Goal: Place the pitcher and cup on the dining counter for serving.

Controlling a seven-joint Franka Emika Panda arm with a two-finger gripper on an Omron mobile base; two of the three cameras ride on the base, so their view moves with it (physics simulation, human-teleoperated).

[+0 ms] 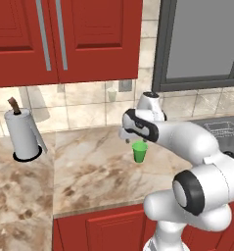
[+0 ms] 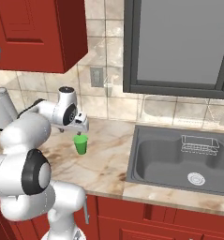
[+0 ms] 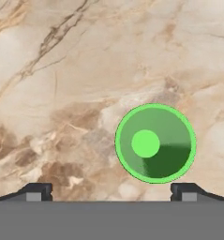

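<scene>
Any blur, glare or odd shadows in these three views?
Left base view: sharp, even light, the paper-towel roll throwing a soft shadow on the wall tiles. Right base view: equally crisp, no glare on the sink. Hand view: the cup is seen straight down, its interior half shaded; marble veining in focus.

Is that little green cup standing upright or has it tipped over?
Upright: the green cup stands on its base on the marble counter, and the hand view looks straight down into its round mouth.
</scene>
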